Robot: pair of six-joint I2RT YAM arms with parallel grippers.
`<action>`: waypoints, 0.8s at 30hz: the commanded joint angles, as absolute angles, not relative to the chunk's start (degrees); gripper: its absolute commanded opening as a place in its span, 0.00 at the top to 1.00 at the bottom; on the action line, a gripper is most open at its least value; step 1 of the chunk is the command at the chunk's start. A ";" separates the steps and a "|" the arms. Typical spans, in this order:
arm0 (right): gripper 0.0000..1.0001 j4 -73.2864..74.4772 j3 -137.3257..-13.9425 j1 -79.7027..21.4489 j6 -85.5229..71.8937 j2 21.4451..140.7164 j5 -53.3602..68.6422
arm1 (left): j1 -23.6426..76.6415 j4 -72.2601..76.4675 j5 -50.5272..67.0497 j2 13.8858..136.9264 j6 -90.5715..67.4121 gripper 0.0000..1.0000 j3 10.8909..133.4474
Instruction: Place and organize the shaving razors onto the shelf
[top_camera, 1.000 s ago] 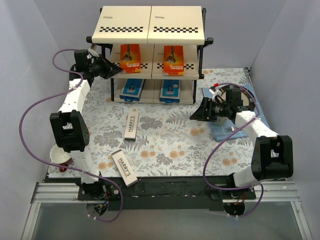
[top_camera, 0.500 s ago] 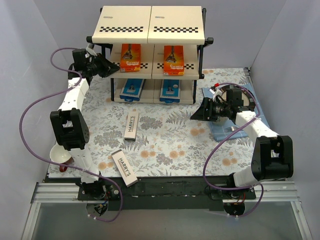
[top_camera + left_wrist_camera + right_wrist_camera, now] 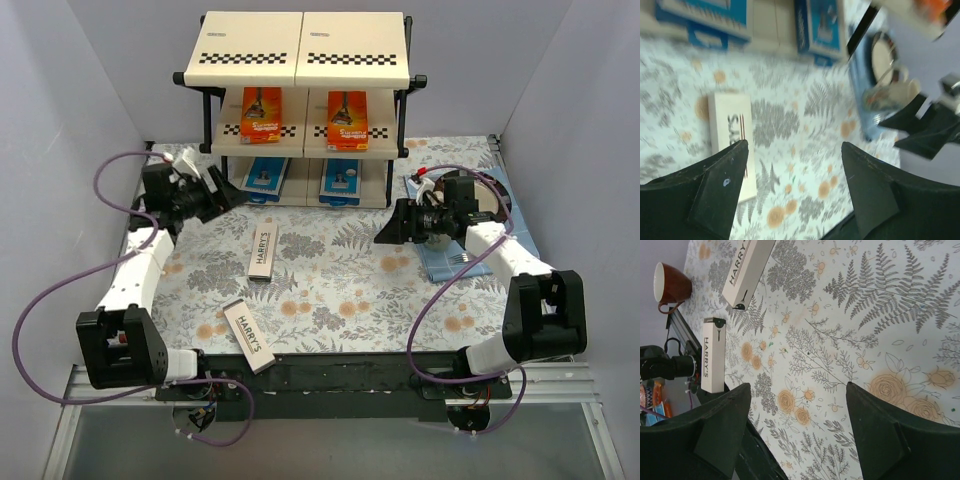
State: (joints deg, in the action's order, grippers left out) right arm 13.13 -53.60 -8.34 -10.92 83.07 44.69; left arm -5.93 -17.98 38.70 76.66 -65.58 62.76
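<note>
The shelf (image 3: 300,50) stands at the back. Two orange razor packs (image 3: 260,115) (image 3: 347,120) stand on its middle board, and two blue-and-white boxes (image 3: 264,178) (image 3: 340,180) lie on the bottom board. One white HARRY'S box (image 3: 262,250) (image 3: 730,135) (image 3: 747,270) lies mid-table; the other (image 3: 249,335) (image 3: 714,355) lies by the front edge. My left gripper (image 3: 228,190) (image 3: 795,150) hovers open and empty, left of the shelf's foot. My right gripper (image 3: 383,232) (image 3: 797,390) hangs open and empty over the floral cloth.
A plate (image 3: 485,195) (image 3: 882,52) and a beige mug (image 3: 895,92) rest on a blue cloth (image 3: 450,262) at the right. A brown mug (image 3: 672,282) stands near the front left corner. Grey walls close in both sides.
My left arm has swung down and away from the shelf's middle board to the table's left side, and its gripper has opened. The right gripper has edged slightly left.
</note>
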 commanded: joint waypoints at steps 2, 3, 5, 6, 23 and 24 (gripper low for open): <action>0.14 10.99 -56.86 -11.51 -9.32 84.29 45.09 | 4.73 -20.22 23.14 75.58 -59.86 0.25 53.80; 0.13 10.90 -57.21 -11.77 -9.23 84.29 45.09 | 7.53 -19.95 20.42 75.93 -59.68 0.24 53.27; 0.12 10.90 -57.48 -12.30 -9.05 84.11 45.00 | 9.83 -19.95 15.49 77.86 -58.63 0.24 52.74; 0.12 10.81 -57.57 -12.39 -8.88 84.02 44.91 | 12.02 -20.04 13.73 78.57 -58.10 0.23 52.73; 0.12 10.99 -52.38 -12.39 -8.52 78.05 44.82 | 17.22 -17.67 2.11 90.35 -56.52 0.24 53.70; 0.12 10.81 -52.38 -12.39 -8.53 78.05 44.82 | 17.75 -17.67 1.94 90.79 -56.08 0.25 53.79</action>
